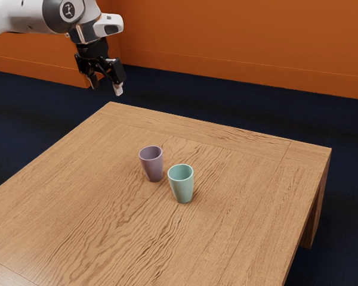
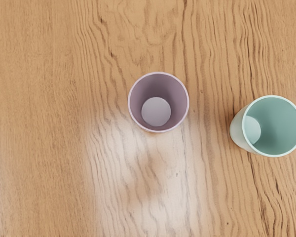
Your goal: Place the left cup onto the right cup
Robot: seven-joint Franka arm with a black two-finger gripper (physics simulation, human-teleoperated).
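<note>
Orange walls (image 1: 238, 36) and a dark blue floor (image 1: 24, 113) surround a square, light-brown wooden surface (image 1: 77, 208) with strong wavy grain. Two cups stand upright on it, near its middle, both with open mouths facing up. One is a small, smooth, tapered purple cup (image 1: 151, 162). The other is a pale teal cup (image 1: 181, 182) of the same tapered shape. In the exterior view the purple cup stands toward the exterior view's left and slightly farther back, with the teal cup just beside it toward the right and nearer the camera. The two stand close together but do not touch.

A white and grey robot arm (image 1: 24, 15) enters from the upper left. Its black two-fingered hand (image 1: 107, 85) hangs high in the air above the far left edge of the surface, well apart from both cups. The fingers are spread and grasp nothing.

Seen from the wrist, the purple cup (image 2: 158, 102) lies almost directly below, its pale round bottom visible inside, and the teal cup (image 2: 270, 126) sits off to one side on the wood (image 2: 49, 98).
</note>
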